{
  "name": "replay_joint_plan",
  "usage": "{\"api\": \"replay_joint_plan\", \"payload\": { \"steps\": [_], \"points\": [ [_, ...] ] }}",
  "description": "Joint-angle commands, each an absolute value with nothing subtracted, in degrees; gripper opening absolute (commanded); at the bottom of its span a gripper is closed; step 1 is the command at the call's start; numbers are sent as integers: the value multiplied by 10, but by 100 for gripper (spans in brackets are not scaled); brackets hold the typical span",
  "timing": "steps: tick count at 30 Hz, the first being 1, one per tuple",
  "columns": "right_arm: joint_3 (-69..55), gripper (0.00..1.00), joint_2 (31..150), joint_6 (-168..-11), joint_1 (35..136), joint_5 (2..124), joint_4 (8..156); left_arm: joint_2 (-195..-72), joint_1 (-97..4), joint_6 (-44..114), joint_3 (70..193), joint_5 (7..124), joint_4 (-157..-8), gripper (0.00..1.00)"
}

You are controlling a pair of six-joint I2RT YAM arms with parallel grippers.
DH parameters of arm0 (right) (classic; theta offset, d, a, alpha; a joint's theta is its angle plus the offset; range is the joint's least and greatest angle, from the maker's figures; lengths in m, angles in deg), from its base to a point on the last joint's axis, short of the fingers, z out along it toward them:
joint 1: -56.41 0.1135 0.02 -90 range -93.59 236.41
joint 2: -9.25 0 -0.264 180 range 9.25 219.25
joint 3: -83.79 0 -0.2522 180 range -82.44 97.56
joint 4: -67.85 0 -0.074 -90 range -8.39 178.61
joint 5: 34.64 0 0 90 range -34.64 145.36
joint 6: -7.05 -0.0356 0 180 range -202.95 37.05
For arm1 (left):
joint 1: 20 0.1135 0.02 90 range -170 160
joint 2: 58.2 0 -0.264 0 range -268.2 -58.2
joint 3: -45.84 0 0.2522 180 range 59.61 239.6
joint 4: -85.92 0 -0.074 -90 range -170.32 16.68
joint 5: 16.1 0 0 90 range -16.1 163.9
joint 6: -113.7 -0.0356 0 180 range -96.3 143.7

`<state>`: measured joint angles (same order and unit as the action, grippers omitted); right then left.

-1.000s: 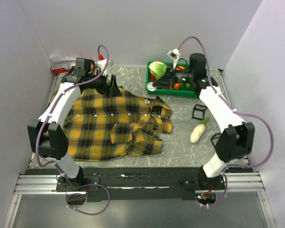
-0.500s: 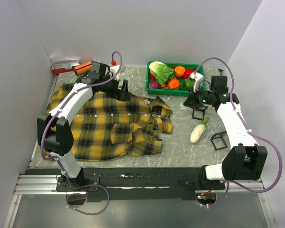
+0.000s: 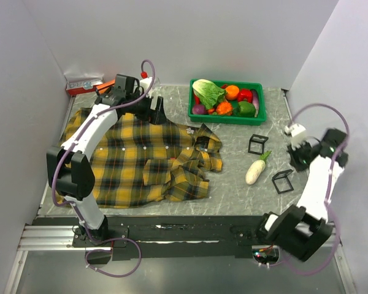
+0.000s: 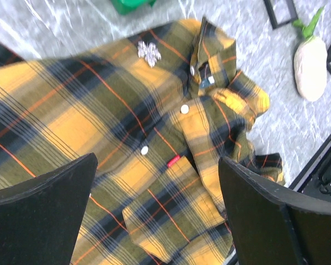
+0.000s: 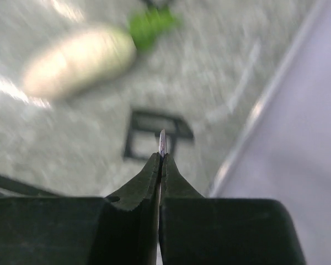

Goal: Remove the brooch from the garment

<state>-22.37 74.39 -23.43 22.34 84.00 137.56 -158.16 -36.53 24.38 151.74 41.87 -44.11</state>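
The garment [image 3: 129, 165], a yellow-and-black plaid shirt, lies spread on the left half of the table. The brooch [image 4: 149, 52], a small silvery flower, is pinned near the collar and shows as a pale speck [image 3: 189, 130] in the top view. My left gripper [image 3: 156, 113] hovers open above the shirt's far edge. In the left wrist view its jaws [image 4: 157, 160] frame the chest pocket and hold nothing. My right gripper [image 3: 297, 154] hangs at the far right, away from the shirt. Its tips [image 5: 161, 154] are shut, and a thin pale sliver pokes out between them.
A white radish [image 3: 256, 170] lies right of the shirt between two black wire cubes [image 3: 256, 144] [image 3: 282, 182]. A green basket [image 3: 260, 113] of vegetables stands at the back. A red-and-white box [image 3: 86, 84] sits in the back left corner. Walls close in on both sides.
The right arm has swung from the green basket out to the right side of the table, staying shut. The left gripper shifted slightly right along the shirt's far edge, still open.
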Motion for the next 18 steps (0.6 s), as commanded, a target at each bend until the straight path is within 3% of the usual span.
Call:
{"api": "replay_joint_plan", "payload": {
  "steps": [1, 5, 8, 14, 18],
  "points": [
    [-253, 0, 707, -96, 146, 806, 1453, -1587, -365, 251, 1552, 417, -455, 98],
    [-279, 0, 699, -80, 121, 805, 1452, -1592, -365, 244, 1561, 424, -447, 97],
    [-252, 0, 692, -120, 144, 876, 1451, -1598, -365, 247, 1559, 421, -447, 97],
    [-219, 0, 709, -229, 366, 895, 1372, -1604, -365, 250, 1549, 416, -449, 97],
    [-215, 0, 766, -244, 441, 844, 1284, -1609, -365, 244, 1554, 423, -446, 97]
  ]
}}
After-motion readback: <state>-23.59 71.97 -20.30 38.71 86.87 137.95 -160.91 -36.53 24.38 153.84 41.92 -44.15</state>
